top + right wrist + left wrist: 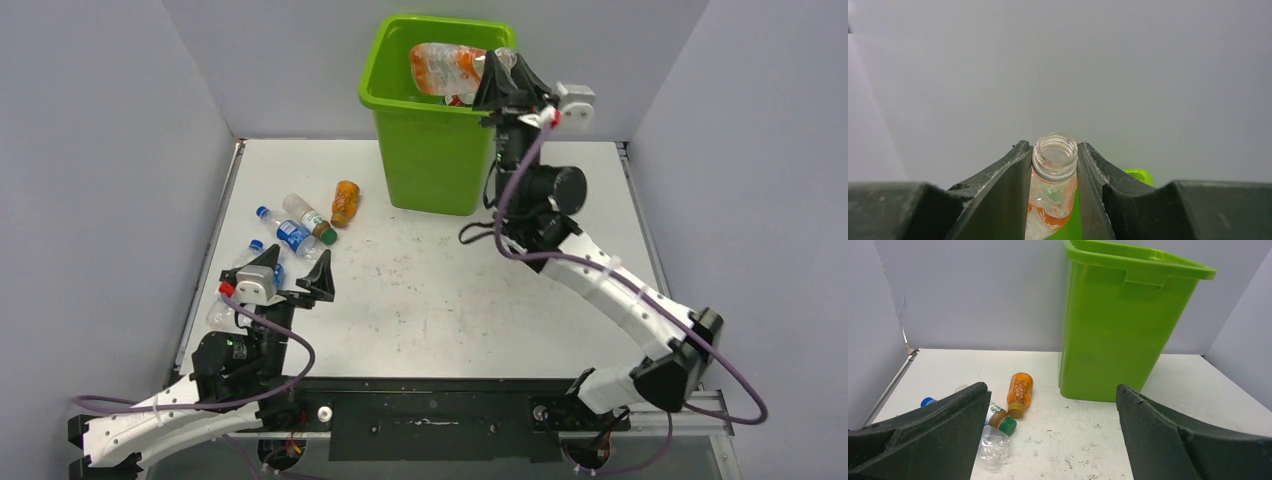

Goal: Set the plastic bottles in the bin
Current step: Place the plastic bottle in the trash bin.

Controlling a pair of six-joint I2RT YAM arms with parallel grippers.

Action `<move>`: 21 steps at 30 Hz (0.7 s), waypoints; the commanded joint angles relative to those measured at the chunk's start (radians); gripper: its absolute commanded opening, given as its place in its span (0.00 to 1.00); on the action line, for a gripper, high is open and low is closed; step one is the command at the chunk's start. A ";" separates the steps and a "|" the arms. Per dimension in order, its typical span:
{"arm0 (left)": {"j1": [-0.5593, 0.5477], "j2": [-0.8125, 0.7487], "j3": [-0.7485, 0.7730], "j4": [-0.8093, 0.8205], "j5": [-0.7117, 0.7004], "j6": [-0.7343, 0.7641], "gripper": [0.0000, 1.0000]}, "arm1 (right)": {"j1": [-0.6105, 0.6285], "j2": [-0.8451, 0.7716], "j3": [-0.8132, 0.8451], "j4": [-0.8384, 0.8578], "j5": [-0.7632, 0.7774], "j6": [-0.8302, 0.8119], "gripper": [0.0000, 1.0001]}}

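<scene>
The lime-green bin (pixel 430 160) (pixel 1118 335) stands at the back of the table. Over its open top my right gripper (pixel 497 75) (pixel 1054 160) is shut on the neck of a crushed clear bottle with an orange label (pixel 447 68) (pixel 1054 150), which has no cap. Several plastic bottles lie at the left: an orange one (pixel 345 203) (pixel 1020 392), a brown one with a green cap (pixel 310 218) (pixel 1000 421), a blue-labelled one (pixel 288 233) and a crushed clear one (pixel 993 446). My left gripper (pixel 297 272) (pixel 1052 387) hangs open just in front of them, holding nothing.
Grey walls close in the white table (pixel 440 300) on three sides. A metal rail (pixel 215 240) runs along the left edge. Another bottle with a blue cap (pixel 226 290) lies partly under my left wrist. A strip of the bin's rim (pixel 1140 175) shows beyond the right fingers.
</scene>
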 commanded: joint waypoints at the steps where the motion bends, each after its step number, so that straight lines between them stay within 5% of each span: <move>1: 0.005 0.014 0.006 0.002 -0.002 -0.017 0.96 | -0.089 0.173 0.208 0.032 0.157 -0.100 0.05; 12: 0.006 0.070 0.032 -0.033 0.002 -0.027 0.96 | -0.187 0.465 0.533 -0.310 0.265 -0.065 0.05; 21: 0.014 0.064 0.032 -0.037 0.010 -0.035 0.96 | -0.354 0.522 0.704 -0.805 -0.146 0.310 0.05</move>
